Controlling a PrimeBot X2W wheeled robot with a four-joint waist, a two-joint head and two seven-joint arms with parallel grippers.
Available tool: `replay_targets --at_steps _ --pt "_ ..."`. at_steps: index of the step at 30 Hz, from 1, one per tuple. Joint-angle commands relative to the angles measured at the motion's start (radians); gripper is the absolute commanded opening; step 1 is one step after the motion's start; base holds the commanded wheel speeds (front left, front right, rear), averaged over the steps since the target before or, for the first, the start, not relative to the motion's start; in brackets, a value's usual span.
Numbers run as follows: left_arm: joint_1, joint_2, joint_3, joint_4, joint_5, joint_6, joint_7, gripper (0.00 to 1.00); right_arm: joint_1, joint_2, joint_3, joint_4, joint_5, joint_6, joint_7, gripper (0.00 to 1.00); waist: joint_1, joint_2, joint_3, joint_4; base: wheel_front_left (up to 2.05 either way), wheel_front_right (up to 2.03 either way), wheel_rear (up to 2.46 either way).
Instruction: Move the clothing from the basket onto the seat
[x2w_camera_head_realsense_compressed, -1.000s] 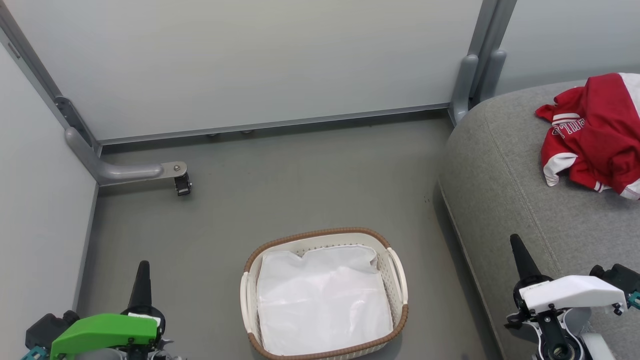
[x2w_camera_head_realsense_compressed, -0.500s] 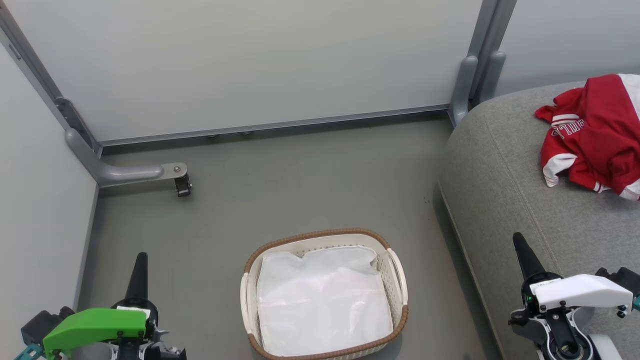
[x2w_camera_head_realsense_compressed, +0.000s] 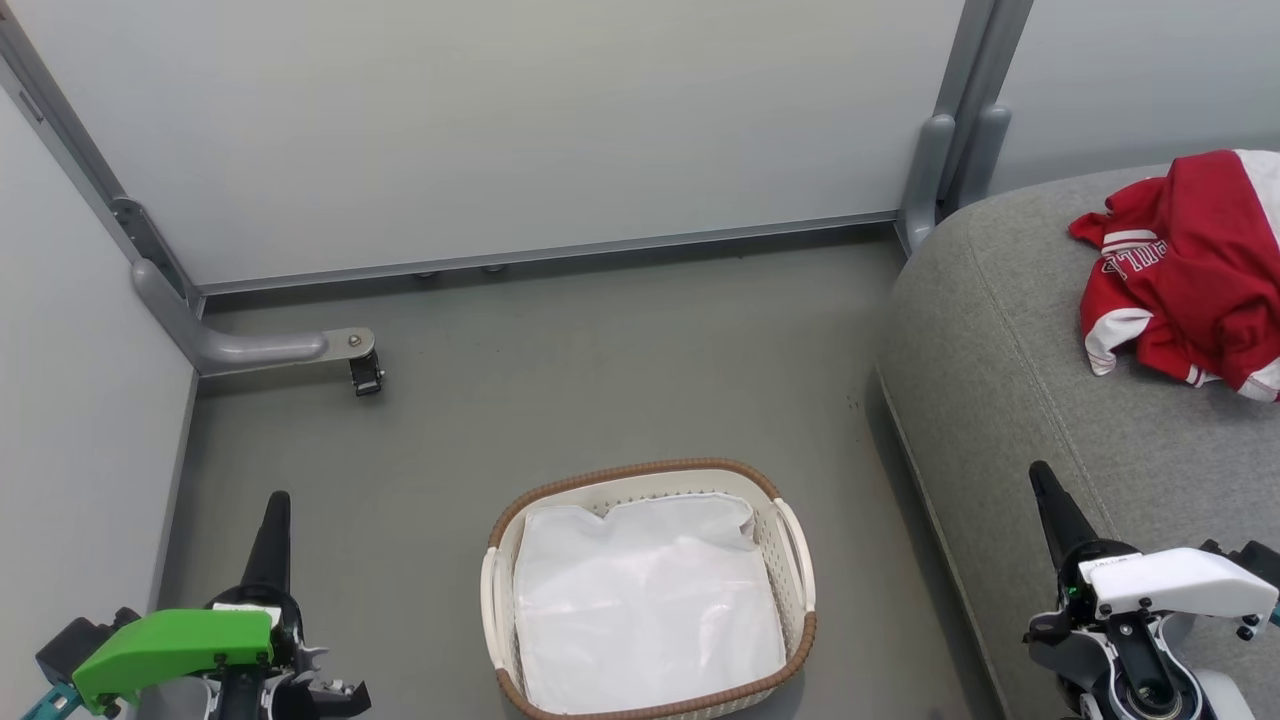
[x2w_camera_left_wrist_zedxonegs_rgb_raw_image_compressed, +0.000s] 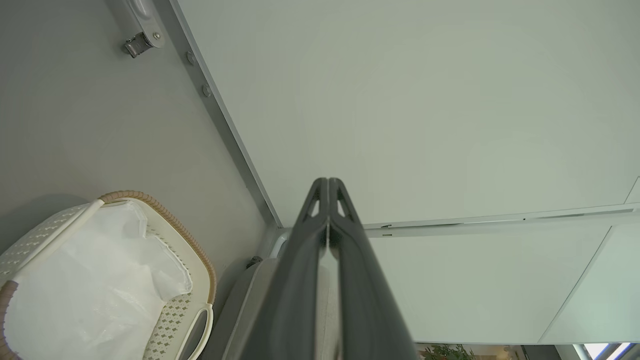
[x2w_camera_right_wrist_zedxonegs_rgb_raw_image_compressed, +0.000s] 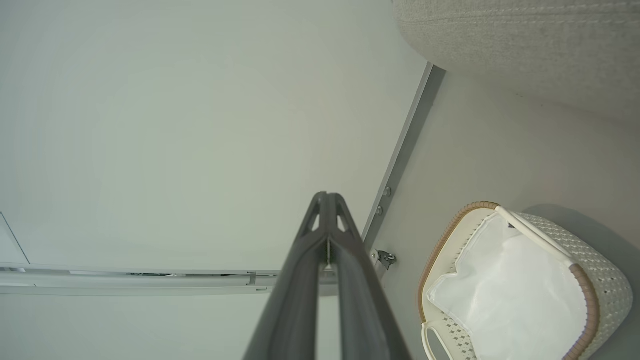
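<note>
Red-and-white clothing (x2w_camera_head_realsense_compressed: 1190, 265) lies crumpled on the grey seat (x2w_camera_head_realsense_compressed: 1000, 380), toward its far right and well apart from the basket (x2w_camera_head_realsense_compressed: 640, 468). The basket stands on the floor (x2w_camera_head_realsense_compressed: 600, 360) just beside the seat's edge, with a white liner sheet (x2w_camera_head_realsense_compressed: 645, 600) inside. Low on the left, over the floor, the left gripper (x2w_camera_head_realsense_compressed: 275, 505) has its fingers pressed tip to tip with nothing between them. Low on the right, over the seat's near edge, the right gripper (x2w_camera_head_realsense_compressed: 1042, 478) is likewise closed and empty. Neither gripper touches the basket or the clothing.
</note>
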Motion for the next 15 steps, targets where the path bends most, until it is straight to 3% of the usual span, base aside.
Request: replay_targets --at_steps 1,15 --pt "-0.025 0.005 0.005 -0.007 -0.022 -0.007 0.006 0.0 -0.004 -0.006 -0.006 -0.009 0.023 0.0 0.007 0.0 0.0 0.0 0.0 0.0 0.0 0.0 0.0" --pt "-0.039 0.005 0.022 -0.008 -0.137 -0.017 0.04 0.0 -0.002 -0.007 -0.022 -0.016 0.151 0.0 0.041 0.0 0.0 0.0 -0.005 0.0 0.0 0.0 0.0"
